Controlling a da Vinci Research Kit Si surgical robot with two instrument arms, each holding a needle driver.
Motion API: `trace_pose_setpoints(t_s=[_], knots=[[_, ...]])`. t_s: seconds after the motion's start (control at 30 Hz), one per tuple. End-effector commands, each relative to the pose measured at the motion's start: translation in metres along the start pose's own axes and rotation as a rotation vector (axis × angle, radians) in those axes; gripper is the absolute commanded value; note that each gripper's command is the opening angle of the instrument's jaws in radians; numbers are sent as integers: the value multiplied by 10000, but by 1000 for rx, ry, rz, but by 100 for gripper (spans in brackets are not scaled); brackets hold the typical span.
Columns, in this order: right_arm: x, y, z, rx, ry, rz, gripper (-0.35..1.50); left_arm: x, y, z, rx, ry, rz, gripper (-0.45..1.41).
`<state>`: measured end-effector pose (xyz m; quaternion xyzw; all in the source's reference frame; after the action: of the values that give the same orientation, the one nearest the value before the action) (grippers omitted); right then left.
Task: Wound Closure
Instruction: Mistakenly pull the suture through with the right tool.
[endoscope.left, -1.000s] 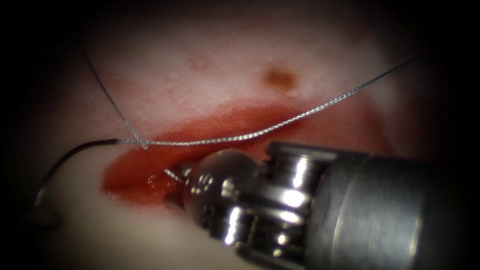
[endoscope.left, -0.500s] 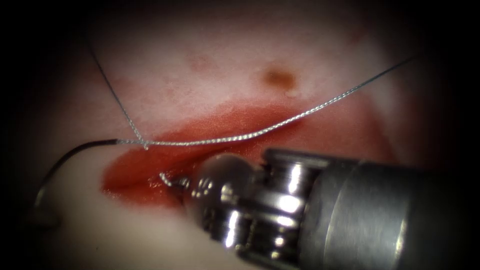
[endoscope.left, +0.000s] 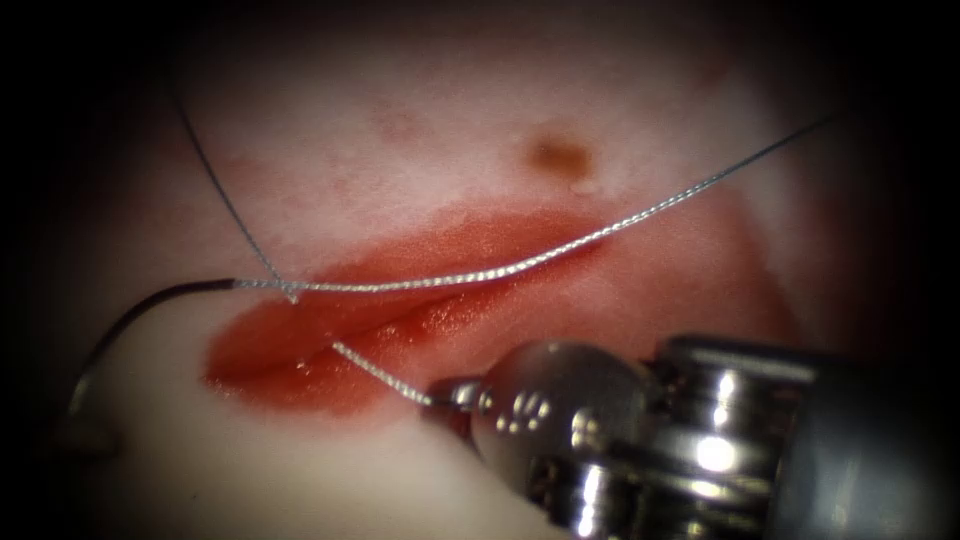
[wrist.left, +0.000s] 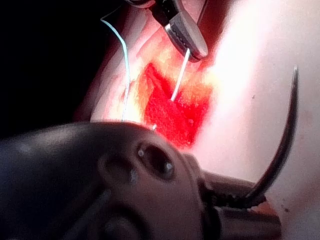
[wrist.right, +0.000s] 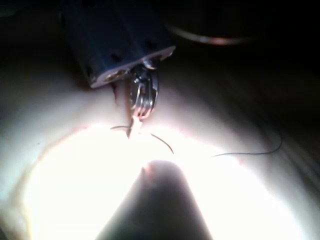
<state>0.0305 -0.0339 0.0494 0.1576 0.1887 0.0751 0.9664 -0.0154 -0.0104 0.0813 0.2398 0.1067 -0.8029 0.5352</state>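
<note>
The cut (endoscope.left: 400, 310) lies red and open across the pale tissue (endoscope.left: 420, 160). My right tool (endoscope.left: 438, 392) comes in from the lower right, its jaws shut on a short thread end (endoscope.left: 380, 370) that rises from the cut. The dark curved needle (endoscope.left: 140, 310) lies outside the tissue, left of the cut. My left tool (wrist.left: 235, 200) is shut on the needle (wrist.left: 282, 145) partway along, its sharp end standing free. The long thread (endoscope.left: 520, 262) runs from the needle's other end across the cut to the upper right. In the left wrist view the right tool's jaws (wrist.left: 187, 42) hold the short thread (wrist.left: 179, 80).
Another strand (endoscope.left: 225, 200) climbs from the crossing point at the cut's left end toward the upper left. A brown spot (endoscope.left: 558, 155) marks the tissue above the cut. Red fluid stains the cut's edges (endoscope.left: 300, 375). The right tool's metal wrist (endoscope.left: 700, 440) covers the lower right.
My right tool has drawn back to the right and down, pulling the short thread end longer out of the cut. Needle and long thread have stayed in place.
</note>
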Motion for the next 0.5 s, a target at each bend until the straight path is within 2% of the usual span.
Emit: trace_pose_setpoints(t_s=[0.03, 0.17, 0.27, 0.4, 0.5], knots=[[0, 2, -4, 5, -19, 11, -35, -7, -8, -5, 4, -5, 1, -45], [-33, -1, -14, 3, -25, 37, -35, -7, -8, -5, 4, -5, 0, -45], [-70, -3, -30, 5, -24, 72, -35, -7, -8, -5, 4, -5, 0, -45], [-100, -8, -43, -7, -38, 101, -35, -7, -8, -5, 4, -5, 0, -45], [-134, -15, -55, -13, -62, 130, -35, -6, -8, -5, 4, -5, -1, -45]])
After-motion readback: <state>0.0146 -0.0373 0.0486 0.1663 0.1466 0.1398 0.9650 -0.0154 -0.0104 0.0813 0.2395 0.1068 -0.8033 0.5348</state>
